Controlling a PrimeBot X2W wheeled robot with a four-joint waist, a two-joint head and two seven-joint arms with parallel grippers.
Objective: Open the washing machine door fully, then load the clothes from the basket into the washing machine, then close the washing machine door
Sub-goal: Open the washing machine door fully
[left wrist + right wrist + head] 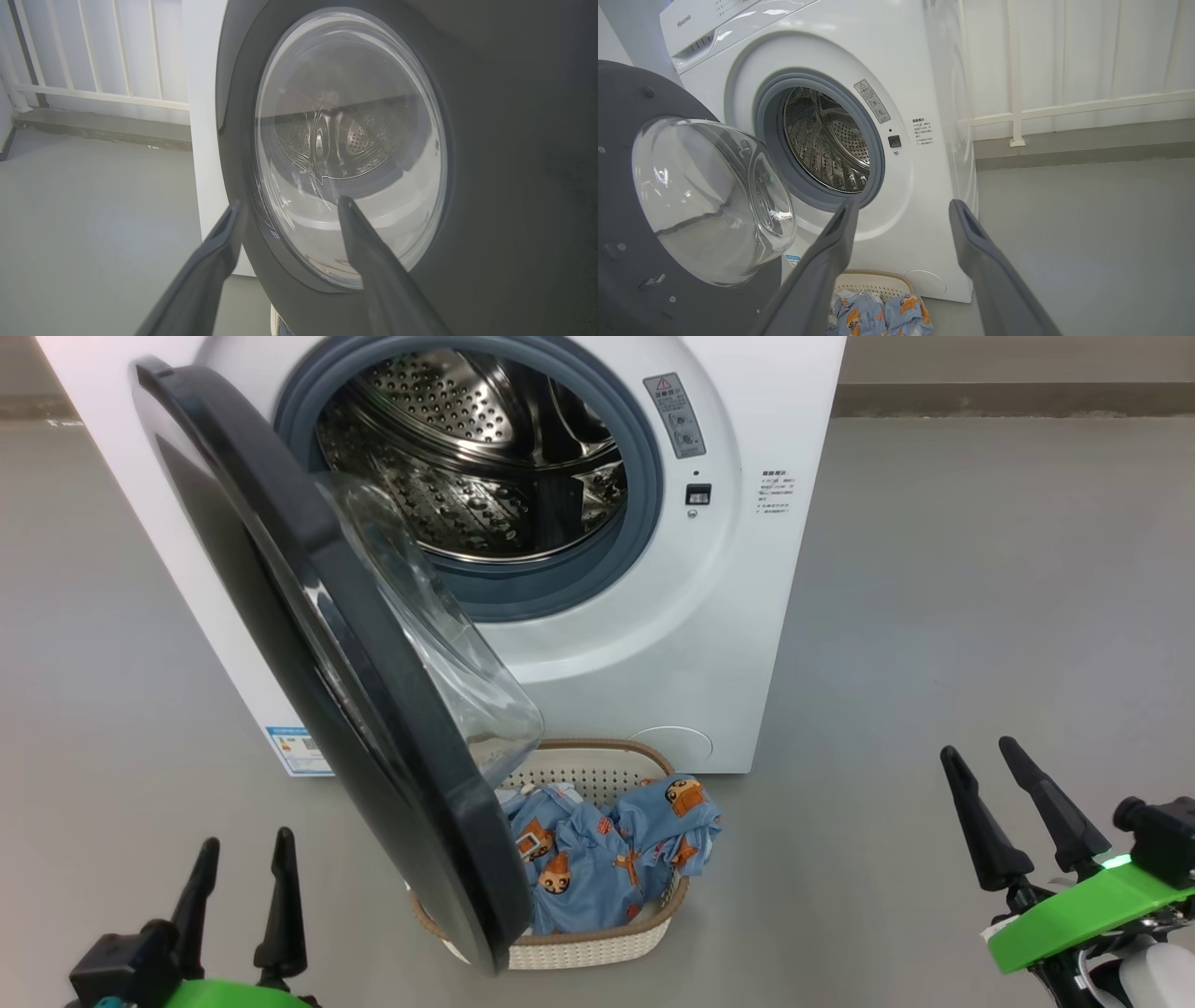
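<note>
The white washing machine (pixel 653 616) faces me with its steel drum (pixel 476 457) exposed. Its black-rimmed washing machine door (pixel 308 644) stands swung out about halfway, the glass bowl (pixel 439 653) hanging over the basket (pixel 597 943). Light blue clothes (pixel 607 859) with orange figures lie heaped in that cream basket on the floor in front of the machine. My left gripper (pixel 245 859) is open at the lower left, just outside the door, whose outer glass (pixel 345 140) fills the space beyond its fingers. My right gripper (pixel 980 756) is open at the lower right, apart from everything; the drum (pixel 826 140) and clothes (pixel 878 315) lie beyond it.
Grey floor (pixel 980 569) spreads to the right of the machine and to the left of the door. A white railing (pixel 1017 112) and a low kerb run behind the machine. The door's lower edge overlaps the basket's left side.
</note>
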